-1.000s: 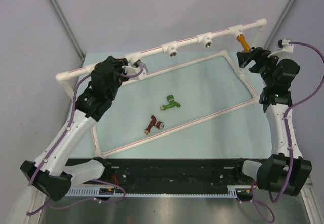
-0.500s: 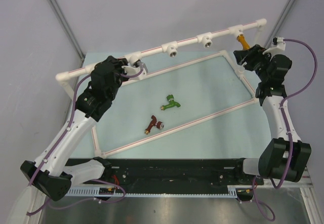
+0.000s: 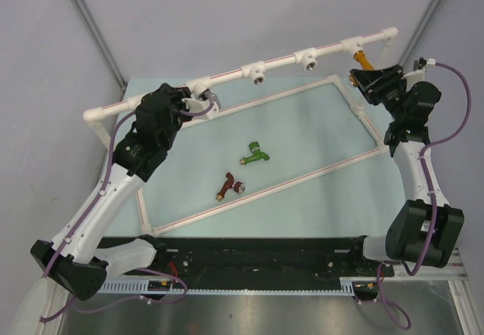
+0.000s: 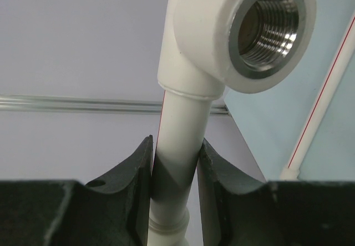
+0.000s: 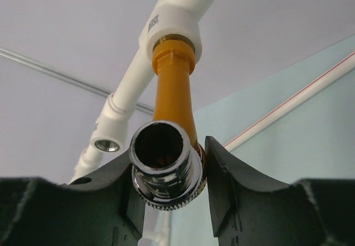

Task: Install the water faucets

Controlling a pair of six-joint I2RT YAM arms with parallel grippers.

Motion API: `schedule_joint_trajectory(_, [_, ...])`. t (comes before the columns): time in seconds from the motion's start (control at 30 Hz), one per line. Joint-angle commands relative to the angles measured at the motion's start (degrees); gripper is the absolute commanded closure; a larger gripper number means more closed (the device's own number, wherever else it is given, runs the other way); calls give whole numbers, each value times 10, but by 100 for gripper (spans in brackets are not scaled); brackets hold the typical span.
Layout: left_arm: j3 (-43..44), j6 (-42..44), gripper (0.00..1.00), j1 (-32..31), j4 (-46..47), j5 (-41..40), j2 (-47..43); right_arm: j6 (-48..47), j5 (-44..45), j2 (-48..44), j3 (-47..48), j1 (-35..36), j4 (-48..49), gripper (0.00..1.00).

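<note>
An orange-yellow faucet (image 3: 363, 60) is screwed into the right-hand tee of the white pipe frame (image 3: 280, 63). My right gripper (image 3: 368, 76) is at its free end. In the right wrist view the chrome threaded mouth (image 5: 165, 165) sits between the jaws of the right gripper (image 5: 169, 171), which press on it from both sides. A green faucet (image 3: 255, 153) and a dark red-brown faucet (image 3: 230, 186) lie loose on the mat. My left gripper (image 3: 198, 102) is shut on the white pipe (image 4: 180, 124) just below an open threaded tee socket (image 4: 266, 26).
Two more open silver-ringed sockets (image 3: 259, 75) (image 3: 308, 65) face forward along the upper rail. A lower rectangle of thin white pipe (image 3: 280, 187) frames the teal mat (image 3: 302, 138). Grey walls stand close behind the rail.
My right gripper has moved up and left to the orange-yellow faucet and its jaws have closed in round the chrome end. The left arm has not moved.
</note>
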Motion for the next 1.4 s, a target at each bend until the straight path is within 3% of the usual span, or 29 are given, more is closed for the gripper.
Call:
schedule_joint_trajectory(0.0, [12, -50, 100, -2, -11, 22, 7, 160, -23, -18, 30, -13, 206, 67])
schedule_joint_trajectory(0.03, [12, -51, 100, -2, -12, 22, 7, 193, -22, -18, 30, -16, 217, 54])
schedule_joint_trajectory(0.13, [12, -51, 100, -2, -12, 22, 7, 226, -18, -19, 30, -24, 243, 37])
schedule_joint_trajectory(0.33, [12, -51, 100, -2, -12, 22, 5, 255, -26, -32, 30, -26, 247, 20])
schedule_joint_trajectory(0.83, [13, -53, 100, -2, -14, 24, 4, 254, -40, -73, 30, -30, 229, 9])
schedule_joint_trajectory(1.07, [13, -52, 100, -2, -14, 25, 3, 118, -54, -94, 30, -37, 63, 1])
schedule_joint_trajectory(1.37, [15, -54, 100, -2, -16, 27, 6, -85, 18, -149, 30, -58, -160, 0])
